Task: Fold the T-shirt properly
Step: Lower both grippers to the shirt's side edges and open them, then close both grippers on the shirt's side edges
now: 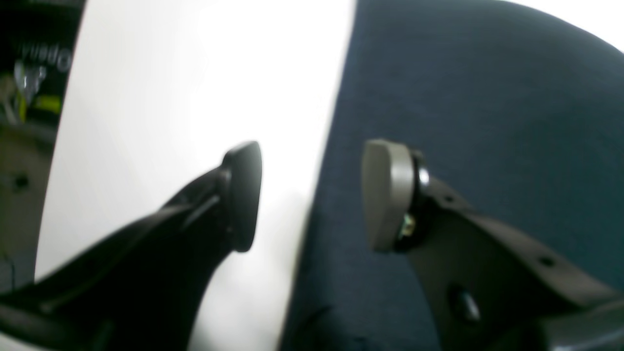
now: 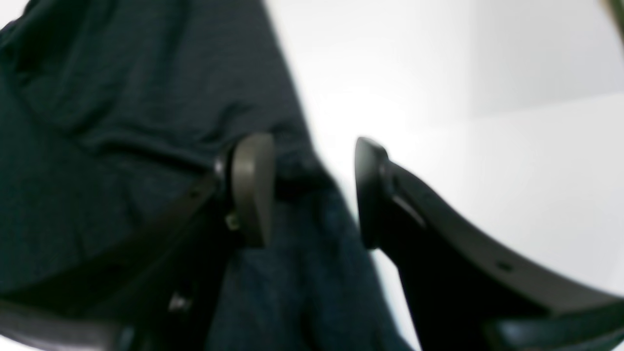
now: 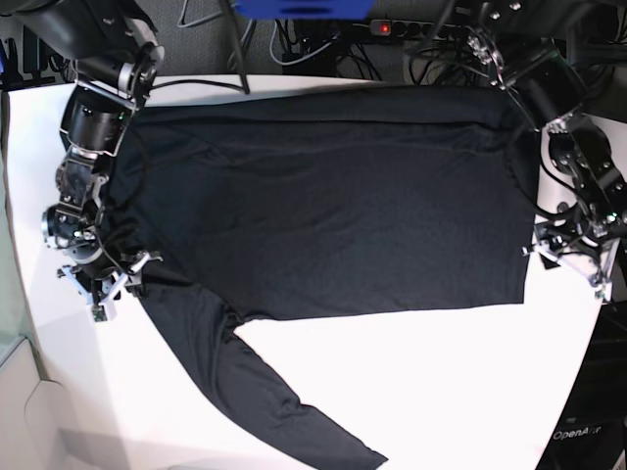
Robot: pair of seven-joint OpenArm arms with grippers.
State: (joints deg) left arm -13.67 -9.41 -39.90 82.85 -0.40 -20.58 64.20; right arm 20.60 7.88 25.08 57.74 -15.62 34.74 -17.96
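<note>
The black thin-knit long-sleeved T-shirt [image 3: 323, 206] lies spread across the white surface [image 3: 441, 392]. Left gripper [image 1: 312, 195] at frame right and right gripper [image 2: 312, 190] at frame left both hang released over its edges.

Bright, even overhead light in the base view; sharp there, with only faint, soft shadows. White worktop [image 3: 411, 392] glaring, nearly blown out across the upper middle of the left wrist view and the upper right of the right wrist view. Both wrist views soft and smeared throughout, claw fingers [image 1: 243, 195] blurred at their edges. T-shirt [image 3: 323, 196] deep black with little fold detail, bluish in the wrist views. Straight lines bowed toward wrist-view corners.
</note>
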